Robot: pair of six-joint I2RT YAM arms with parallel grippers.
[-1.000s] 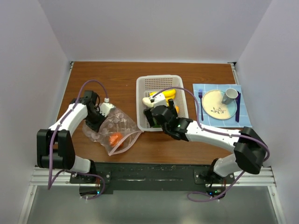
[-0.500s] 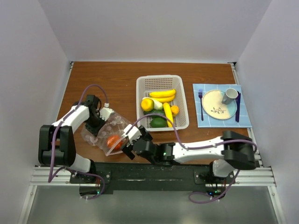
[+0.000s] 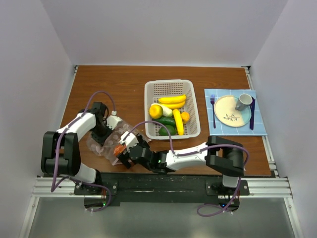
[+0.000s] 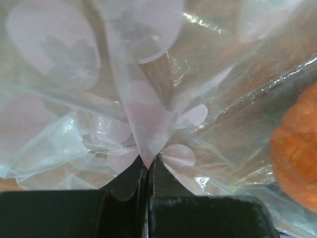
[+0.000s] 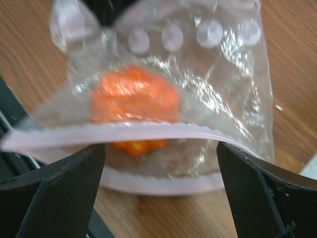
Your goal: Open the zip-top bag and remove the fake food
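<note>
Counter (image 3: 124, 84): brown wood; carries everything listed below.
Basket (image 3: 171, 85): white, perforated, at the middle of the counter, holding most of the fake food.
Place mat (image 3: 210, 129): blue, right of the basket, under a cream plate (image 3: 225, 116) and a grey mug (image 3: 243, 101).
Zip-top bag (image 3: 110, 135): clear, crinkled, with pale pink dots. It lies on the near left of the counter, close to the basket. Its pink zip strips (image 5: 124, 131) are parted, so the mouth is open.
Left end effector (image 4: 147, 173): closed, pinching a fold of the bag's plastic on the side away from the mouth.
Right end effector (image 5: 159, 148): open, at the bag's mouth with one finger (image 5: 54, 198) to each side. Contact with the bag cannot be told.
Fake food (image 3: 173, 99): yellow, green, white and orange pieces lying together in the basket.
Tomato (image 5: 133, 99): orange-red, the only piece inside the bag, just behind the zip strips.
</note>
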